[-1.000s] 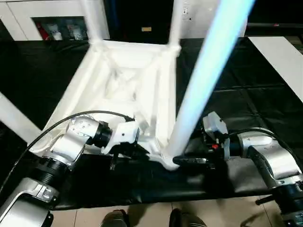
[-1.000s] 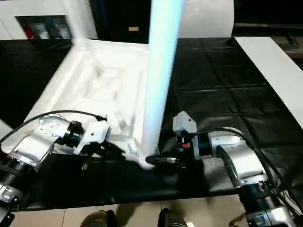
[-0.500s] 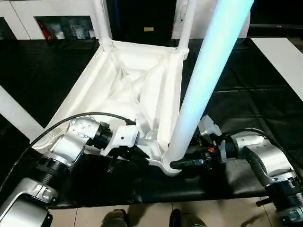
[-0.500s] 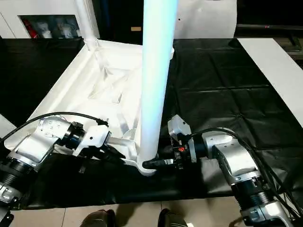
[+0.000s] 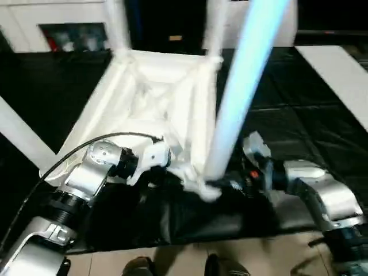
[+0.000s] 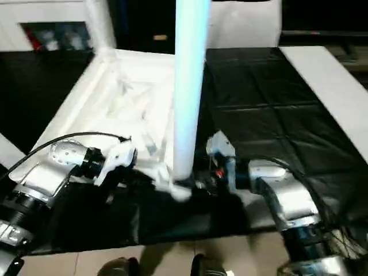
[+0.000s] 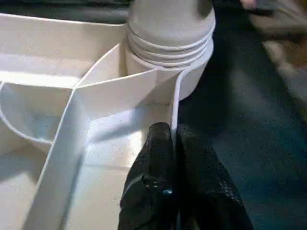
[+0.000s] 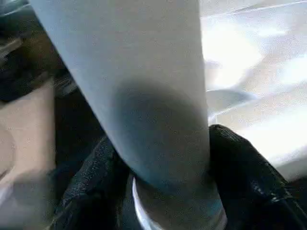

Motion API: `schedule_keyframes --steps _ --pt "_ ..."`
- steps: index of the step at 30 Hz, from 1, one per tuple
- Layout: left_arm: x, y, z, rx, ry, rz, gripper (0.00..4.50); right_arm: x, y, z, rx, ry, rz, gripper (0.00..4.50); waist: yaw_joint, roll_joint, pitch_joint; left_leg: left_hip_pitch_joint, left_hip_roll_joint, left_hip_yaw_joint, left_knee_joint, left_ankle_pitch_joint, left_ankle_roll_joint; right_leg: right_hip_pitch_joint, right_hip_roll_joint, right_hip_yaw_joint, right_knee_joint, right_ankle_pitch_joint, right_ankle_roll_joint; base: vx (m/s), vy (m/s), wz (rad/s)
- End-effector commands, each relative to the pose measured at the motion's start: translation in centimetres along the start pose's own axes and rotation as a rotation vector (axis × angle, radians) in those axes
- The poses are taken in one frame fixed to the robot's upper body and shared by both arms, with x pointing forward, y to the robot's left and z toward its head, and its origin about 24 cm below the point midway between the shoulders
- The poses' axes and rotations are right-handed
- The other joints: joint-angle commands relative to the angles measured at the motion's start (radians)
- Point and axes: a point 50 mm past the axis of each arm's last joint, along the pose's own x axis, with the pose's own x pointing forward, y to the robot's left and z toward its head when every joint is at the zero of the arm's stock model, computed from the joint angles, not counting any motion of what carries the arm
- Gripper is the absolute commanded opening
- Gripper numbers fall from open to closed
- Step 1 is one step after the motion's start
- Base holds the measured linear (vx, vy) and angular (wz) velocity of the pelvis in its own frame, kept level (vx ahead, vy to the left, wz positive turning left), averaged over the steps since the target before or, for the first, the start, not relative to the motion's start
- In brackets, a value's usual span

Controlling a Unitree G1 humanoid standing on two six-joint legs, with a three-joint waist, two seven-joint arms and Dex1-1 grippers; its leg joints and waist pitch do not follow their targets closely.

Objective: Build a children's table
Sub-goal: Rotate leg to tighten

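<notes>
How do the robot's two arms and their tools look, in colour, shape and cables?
Both forearms are silver and rounded, with black ribbed rings nearer the body. A black cable loops over the left arm. The right arm carries a white block with a red spot. The tool fingers are black.

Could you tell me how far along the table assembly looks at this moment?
Done: two far legs stand in the upturned tabletop. In hand: the right gripper clamps the near leg at its socket, threads still showing, while the left gripper pinches the tabletop's rim. Left: seating this leg; a white tube at the left may be another leg.
</notes>
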Motion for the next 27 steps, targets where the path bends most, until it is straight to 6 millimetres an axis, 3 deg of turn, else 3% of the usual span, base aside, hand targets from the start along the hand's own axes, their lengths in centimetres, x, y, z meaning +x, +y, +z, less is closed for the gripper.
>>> schedule_keyframes --steps 1,2,4,8,10,12,13,14,16,17,18,20,21,23,25,27 --pt "3.8 -0.5 2.3 -0.014 -0.078 0.002 0.00 4.1 1.1 0.5 0.106 -0.032 -0.018 2.19 -0.006 -0.011 -0.052 0.003 0.028 -0.023 -0.071 -0.301 0.011 0.053 -0.069 0.032 -0.102 -0.668 -0.082 -0.056 0.007 -0.12" --pt "4.2 -0.2 2.6 -0.039 -0.076 0.039 0.00 4.9 1.0 0.6 0.117 -0.028 -0.070 2.19 -0.018 -0.010 -0.052 0.003 0.025 -0.027 -0.068 -0.315 -0.002 0.052 -0.071 0.024 -0.109 -0.721 -0.057 -0.056 0.007 -0.12" --pt "4.9 0.8 3.2 -0.085 -0.078 0.138 0.00 6.2 0.8 0.9 0.154 -0.030 -0.148 2.19 -0.031 -0.007 -0.052 0.008 0.019 -0.032 -0.064 -0.339 0.001 0.049 -0.071 0.015 -0.127 -0.767 -0.026 -0.026 0.008 -0.08" --pt "5.6 1.9 4.2 -0.143 -0.099 0.276 0.00 7.9 0.6 1.0 0.196 -0.023 -0.269 2.18 -0.054 0.008 -0.052 0.012 0.028 -0.044 -0.070 -0.403 0.007 0.060 -0.071 -0.015 -0.140 -0.695 -0.033 0.000 0.000 0.00" --pt "5.8 2.2 4.7 -0.151 -0.109 0.318 0.00 8.3 0.6 0.9 0.198 -0.017 -0.316 2.18 -0.064 0.017 -0.048 0.027 0.041 -0.053 -0.080 -0.493 0.010 0.063 -0.069 -0.033 -0.145 -0.620 -0.051 0.000 0.000 0.00" --pt "5.9 2.4 5.2 -0.145 -0.109 0.351 0.00 8.7 0.5 0.8 0.175 -0.011 -0.380 2.18 -0.072 0.018 -0.043 0.035 0.043 -0.056 -0.085 -0.566 -0.001 0.064 -0.071 -0.043 -0.151 -0.616 -0.044 0.000 0.000 0.00" --pt "6.0 2.5 5.4 -0.131 -0.106 0.356 0.00 8.8 0.5 0.9 0.177 -0.031 -0.400 2.49 -0.073 0.012 -0.047 0.037 0.042 -0.056 -0.084 -0.565 -0.001 0.065 -0.074 -0.043 -0.153 -0.621 -0.042 0.000 0.000 0.00" --pt "6.0 2.4 5.5 -0.125 -0.102 0.357 0.00 8.8 0.4 0.9 0.181 -0.045 -0.418 2.79 -0.071 0.015 -0.046 0.037 0.039 -0.055 -0.083 -0.549 0.002 0.067 -0.078 -0.042 -0.154 -0.625 -0.040 0.000 0.000 0.00" --pt "6.1 2.3 5.5 -0.102 -0.087 0.346 0.00 8.5 0.3 1.3 0.168 -0.085 -0.465 2.79 -0.069 0.015 -0.046 0.033 0.036 -0.053 -0.083 -0.525 0.006 0.064 -0.083 -0.037 -0.156 -0.629 -0.043 0.000 0.000 0.00" --pt "6.0 2.2 5.4 -0.093 -0.086 0.335 0.00 8.2 0.1 1.3 0.156 -0.096 -0.475 3.07 -0.067 0.013 -0.049 0.032 0.035 -0.052 -0.084 -0.507 0.008 0.065 -0.085 -0.035 -0.153 -0.622 -0.045 0.000 0.000 0.00" --pt "5.9 2.1 5.4 -0.087 -0.087 0.327 0.00 8.0 0.1 1.4 0.150 -0.103 -0.477 3.07 -0.065 0.013 -0.050 0.032 0.035 -0.051 -0.084 -0.496 0.010 0.066 -0.085 -0.031 -0.152 -0.611 -0.049 0.000 0.000 0.00" --pt "5.8 2.0 5.2 -0.080 -0.083 0.313 0.00 7.5 -0.1 1.5 0.136 -0.121 -0.484 3.22 -0.061 0.009 -0.057 0.019 0.037 -0.048 -0.087 -0.427 0.024 0.071 -0.088 -0.017 -0.136 -0.533 -0.082 0.000 0.000 0.00" --pt "5.7 2.0 5.1 -0.080 -0.079 0.310 0.00 7.3 -0.2 1.5 0.131 -0.130 -0.489 3.28 -0.061 0.009 -0.057 0.019 0.037 -0.048 -0.087 -0.427 0.024 0.071 -0.088 -0.017 -0.136 -0.533 -0.082 0.000 0.000 0.00" --pt "5.1 1.9 4.6 -0.063 -0.069 0.293 0.00 6.1 -0.5 1.6 0.098 -0.157 -0.475 3.56 -0.052 0.008 -0.067 0.010 0.041 -0.039 -0.087 -0.334 0.048 0.075 -0.084 0.001 -0.111 -0.376 -0.146 0.000 0.000 0.00" --pt "4.4 1.6 4.0 -0.030 -0.064 0.252 0.00 4.6 -0.9 1.6 0.054 -0.175 -0.440 3.66 -0.050 0.006 -0.067 0.005 0.038 -0.031 -0.082 -0.290 0.064 0.075 -0.081 0.008 -0.100 -0.320 -0.179 0.000 0.000 0.00" --pt "3.8 1.2 3.3 0.014 -0.060 0.192 0.00 3.1 -1.2 1.6 0.004 -0.172 -0.394 3.91 -0.041 0.002 -0.070 0.008 0.036 -0.025 -0.074 -0.268 0.087 0.074 -0.085 0.013 -0.098 -0.331 -0.184 0.000 0.000 0.00"
